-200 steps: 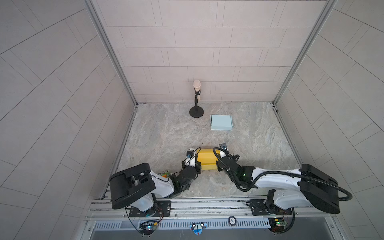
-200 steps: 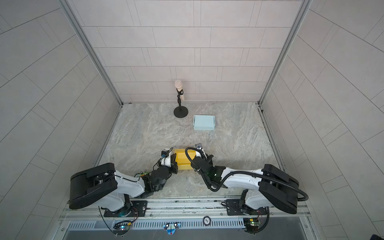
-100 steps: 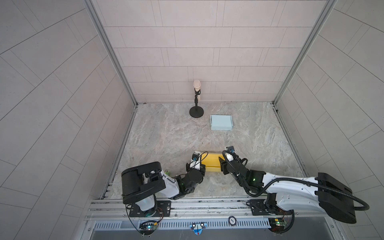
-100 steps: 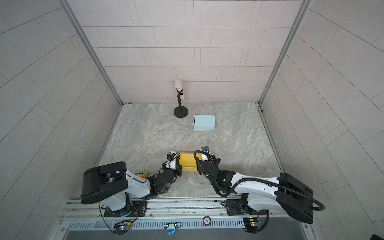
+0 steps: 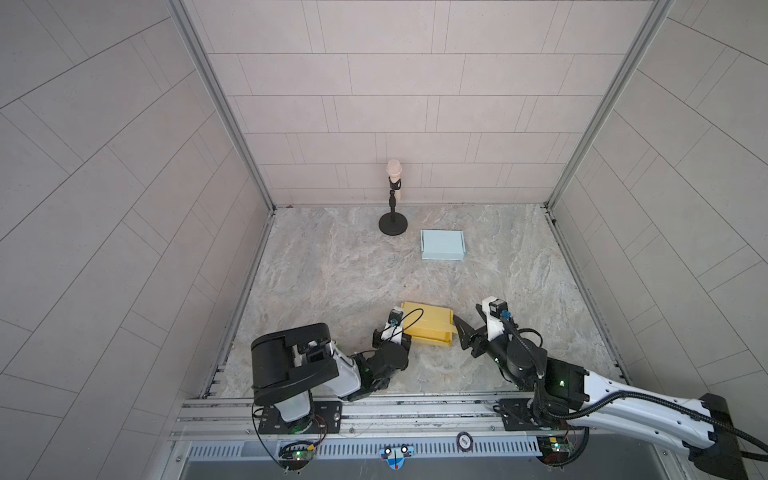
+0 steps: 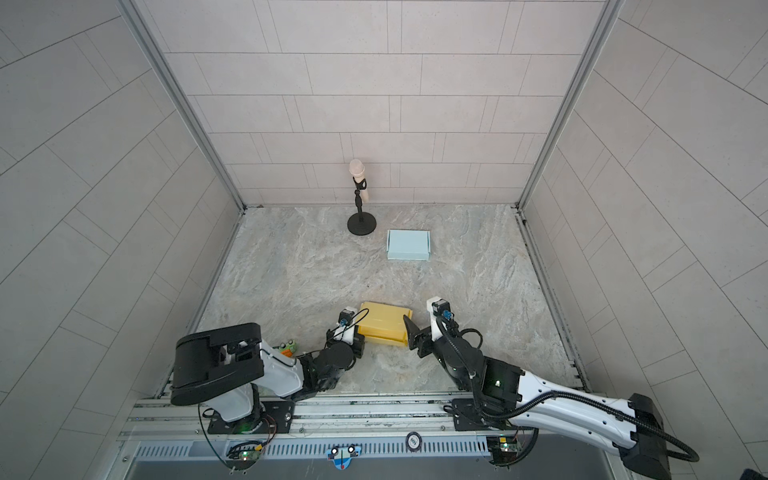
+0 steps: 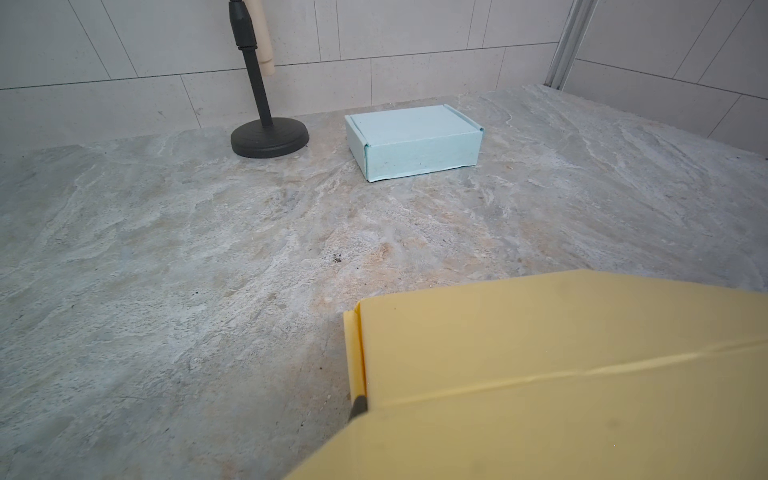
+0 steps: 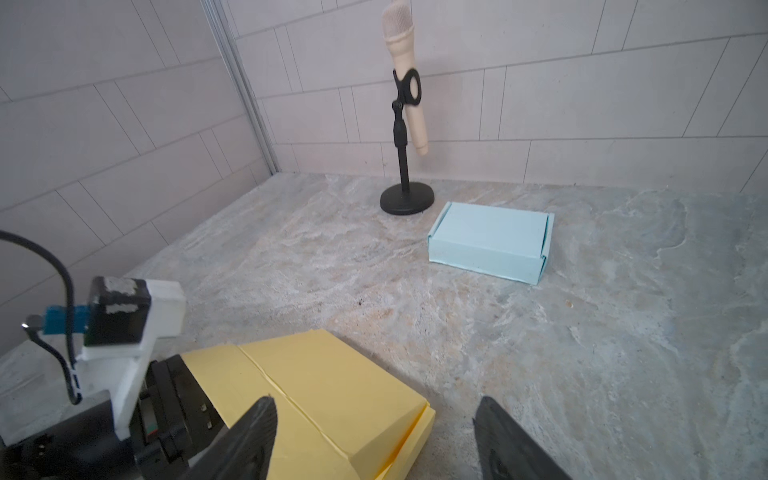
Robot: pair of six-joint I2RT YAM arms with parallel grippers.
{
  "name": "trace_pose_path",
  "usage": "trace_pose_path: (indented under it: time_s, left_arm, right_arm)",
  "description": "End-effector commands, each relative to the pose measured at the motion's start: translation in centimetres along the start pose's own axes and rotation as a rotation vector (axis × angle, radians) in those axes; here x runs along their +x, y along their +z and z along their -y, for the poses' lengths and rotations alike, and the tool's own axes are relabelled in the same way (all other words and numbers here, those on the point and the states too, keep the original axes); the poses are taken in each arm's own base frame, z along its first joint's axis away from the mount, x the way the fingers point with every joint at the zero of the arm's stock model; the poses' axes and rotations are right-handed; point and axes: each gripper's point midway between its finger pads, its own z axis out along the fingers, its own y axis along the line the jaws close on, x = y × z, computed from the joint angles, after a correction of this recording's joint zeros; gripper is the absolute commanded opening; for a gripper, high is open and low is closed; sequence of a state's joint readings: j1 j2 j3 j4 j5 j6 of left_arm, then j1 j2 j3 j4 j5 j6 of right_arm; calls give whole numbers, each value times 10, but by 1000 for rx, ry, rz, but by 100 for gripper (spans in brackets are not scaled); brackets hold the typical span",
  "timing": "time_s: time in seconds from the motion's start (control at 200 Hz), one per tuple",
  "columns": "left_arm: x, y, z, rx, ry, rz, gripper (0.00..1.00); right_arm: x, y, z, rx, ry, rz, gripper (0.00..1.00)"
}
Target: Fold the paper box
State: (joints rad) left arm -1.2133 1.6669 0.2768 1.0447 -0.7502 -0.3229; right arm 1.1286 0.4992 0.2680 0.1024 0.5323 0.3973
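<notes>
Now, at this moment, the yellow paper box (image 5: 428, 328) lies on the marble table (image 5: 332, 270) near the front edge, between the two arms. Its long axis runs left to right across both top views, with the right end dipping slightly toward the robot.

- Left gripper (image 5: 404, 335): at the box's left end and touching it. The jaws are pressed together, and from the left wrist view we judge they pinch a thin paper edge. One dark fingertip (image 7: 359, 405) pokes out at the box corner.
- Right gripper (image 8: 376, 403): jaws spread wide and holding nothing. The box's right end lies just beside it, to its left. In the right wrist view that corner shows between the two fingers, but we cannot tell whether either one touches it.
- Nearer arm: the left arm already has the box. The right gripper would have to come back leftward along the long axis to reach the right end.

Change from a second ago: the right gripper sat on the box's right end with its jaws much narrower. It has since let go and drawn off to the right. The box has shifted a little toward the front edge. The left gripper has stayed closed.

The lid looks down and flat, so we judge the folding is nearly finished.

The blue box (image 5: 442, 245) and the microphone stand (image 5: 392, 224) sit well apart at the back.
</notes>
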Motion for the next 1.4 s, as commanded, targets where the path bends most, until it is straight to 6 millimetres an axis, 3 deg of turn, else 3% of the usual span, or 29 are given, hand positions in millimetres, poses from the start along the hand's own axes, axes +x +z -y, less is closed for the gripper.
trace_pose_path:
  time_s: [0.0,0.215,0.365,0.506,0.691,0.866,1.041,1.201,1.397]
  left_arm:
    - [36,-2,-6,0,138,-122,0]
    - [32,-4,-2,13,143,-116,0]
    - [25,-7,6,60,131,-117,4]
    - [20,-12,10,103,113,-117,9]
    - [18,-20,18,176,110,-143,26]
    - [18,-28,17,214,91,-153,31]
    - [25,-39,13,258,86,-186,44]
    - [35,-52,10,310,88,-235,63]
    - [26,-65,20,391,21,-263,82]
  right_arm:
    - [-8,-2,2,17,-37,6,80]
    - [-7,26,-1,147,-67,-120,78]
    - [21,53,-20,135,-122,-226,76]
    - [42,62,-23,132,-116,-257,75]
    - [64,64,-16,148,-125,-295,74]
    - [83,66,-11,162,-127,-324,73]
    - [99,70,-7,176,-139,-352,73]
    - [104,72,-5,180,-125,-355,73]
    - [108,73,2,190,-111,-366,73]
